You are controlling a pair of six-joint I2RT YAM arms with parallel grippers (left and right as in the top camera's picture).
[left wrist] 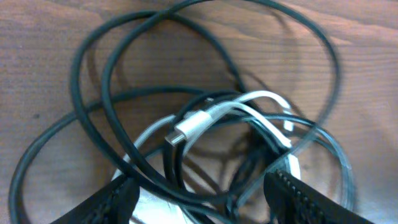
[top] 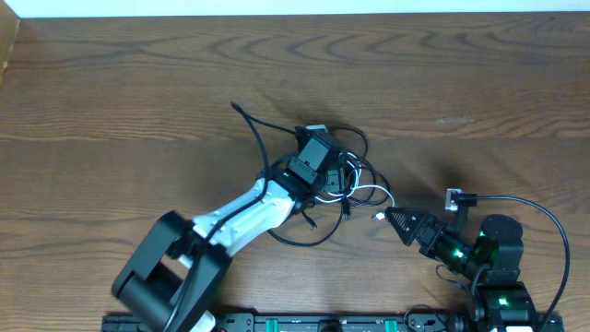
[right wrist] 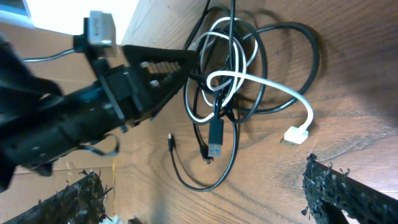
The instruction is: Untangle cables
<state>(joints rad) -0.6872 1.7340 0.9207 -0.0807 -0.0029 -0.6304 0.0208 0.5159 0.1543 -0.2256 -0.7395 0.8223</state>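
The cables (top: 355, 184) lie in one tangle at the table's middle: several thin black cords looped round a white one (left wrist: 205, 118). My left gripper (top: 327, 175) hangs right over the tangle. In the left wrist view it (left wrist: 202, 182) stands open, with black loops and the white cord's plug (left wrist: 183, 130) lying between its spread fingers. My right gripper (top: 392, 219) sits just right of the tangle, pointing at it. It (right wrist: 202, 174) is open and holds nothing; a black loop (right wrist: 205, 180) lies ahead of it, with a white plug (right wrist: 297, 134) and a blue-tipped black plug (right wrist: 216, 140) nearby.
The left arm's own black cord loops up-left of the tangle. A thicker black cord (top: 535, 207) arcs from the right arm at the table's lower right. The left arm's white link (top: 249, 207) crosses the lower middle.
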